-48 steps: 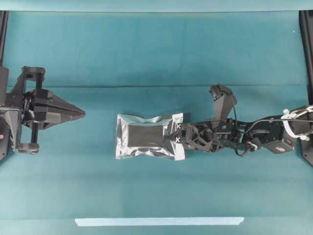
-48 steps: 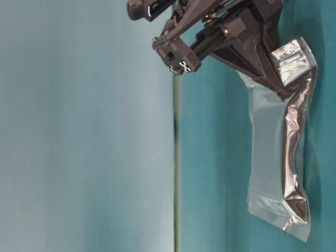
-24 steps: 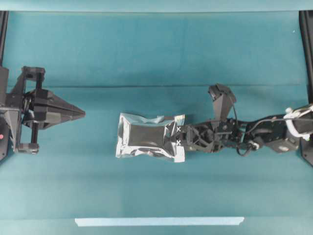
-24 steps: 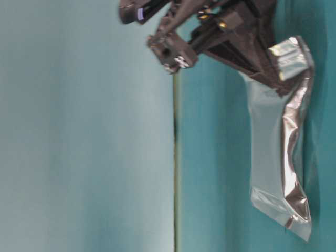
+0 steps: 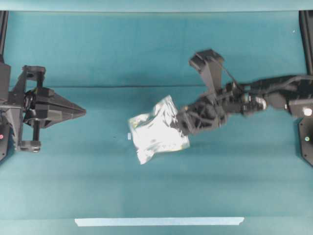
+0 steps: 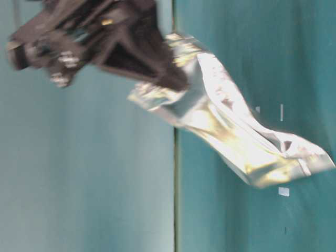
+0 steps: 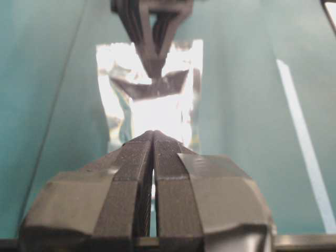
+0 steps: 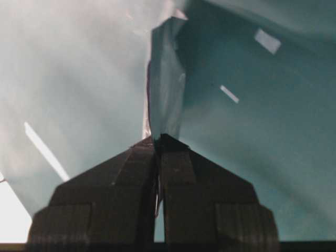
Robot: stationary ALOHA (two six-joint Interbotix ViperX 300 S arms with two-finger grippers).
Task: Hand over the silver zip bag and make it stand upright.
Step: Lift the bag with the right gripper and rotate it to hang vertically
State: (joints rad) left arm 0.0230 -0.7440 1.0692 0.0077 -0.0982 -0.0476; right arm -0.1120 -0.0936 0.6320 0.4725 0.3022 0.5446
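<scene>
Now pinched by one sealed edge in the right gripper, bag aloft mid-table, nine o'clock of it; left gripper clamped empty. Risks slipping from so thin a hold mid-swing.

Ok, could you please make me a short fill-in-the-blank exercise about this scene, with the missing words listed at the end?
1. The silver bag is held by the ____ pincer.
2. The left pincer is ____ and holds nothing.
3. In the overhead view, a pale tape strip lies near the ____ edge of the picture.
4. The cloth covering the table is ____ in colour.

Missing words: right; shut; bottom; teal
</scene>
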